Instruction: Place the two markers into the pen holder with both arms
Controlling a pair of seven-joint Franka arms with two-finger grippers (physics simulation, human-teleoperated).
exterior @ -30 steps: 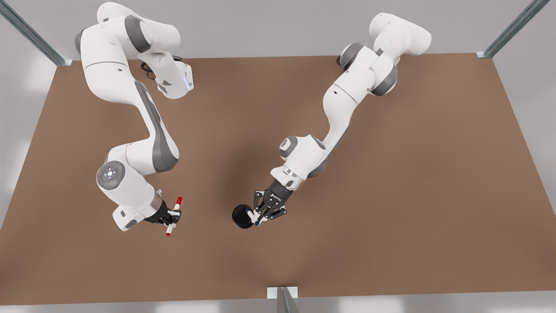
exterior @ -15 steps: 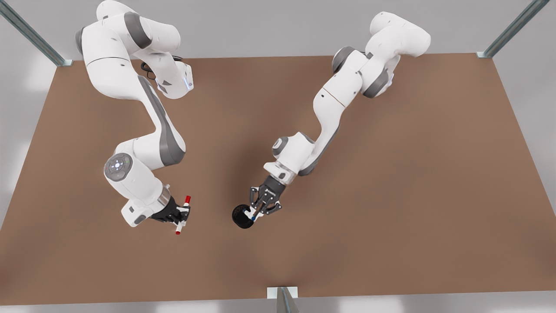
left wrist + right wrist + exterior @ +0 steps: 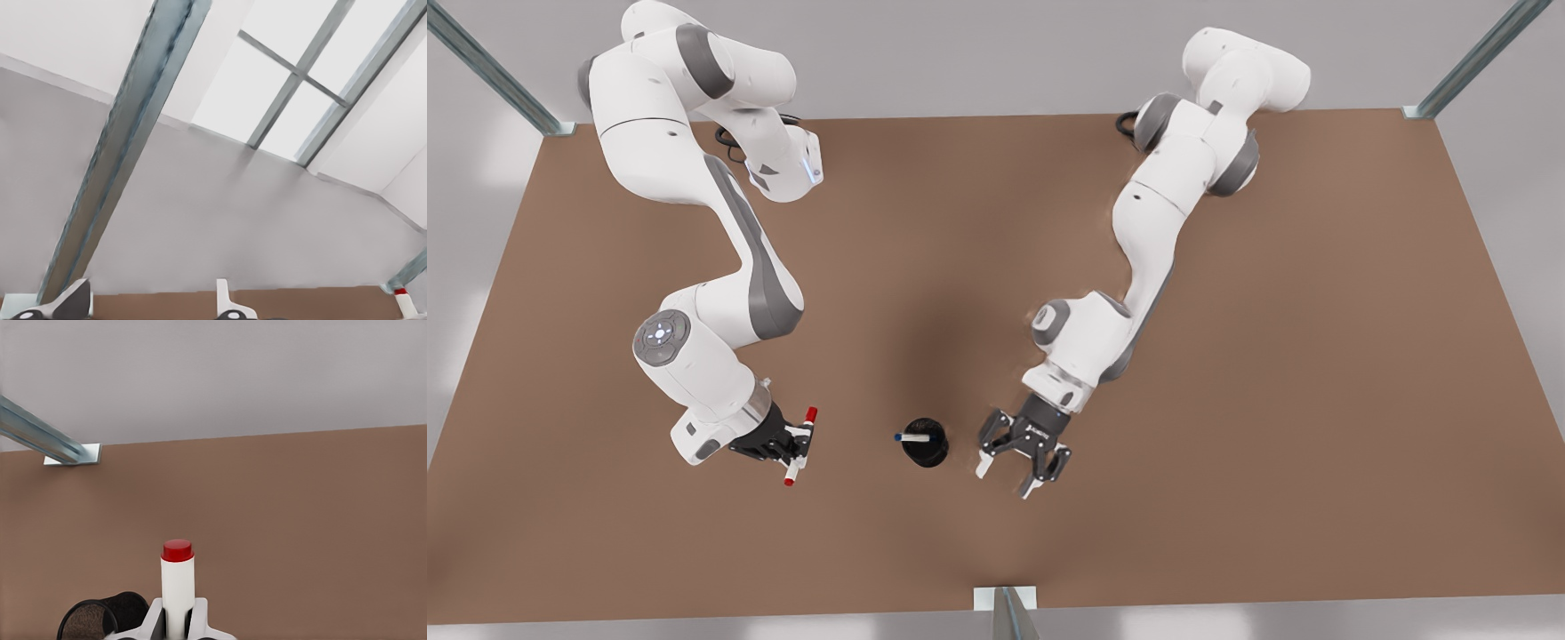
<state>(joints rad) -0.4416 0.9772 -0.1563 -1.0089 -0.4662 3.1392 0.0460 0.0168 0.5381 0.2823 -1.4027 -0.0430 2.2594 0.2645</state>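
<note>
your right gripper [image 3: 793,447], lower left of the front view, is clamped on the red marker [image 3: 801,445]. your left gripper [image 3: 1007,475], right of centre, has its fingers spread wide and empty. the blue marker [image 3: 912,436] sits tilted in the pen holder [image 3: 926,447], between both grippers on the table [image 3: 1316,356].

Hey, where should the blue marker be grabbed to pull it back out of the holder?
By the blue marker's white barrel jutting over the holder's rim toward the front view's left; the rest sits inside. Come from above, fingers across the barrel. The open left gripper beside it is free; the right gripper holds the red marker.
</note>
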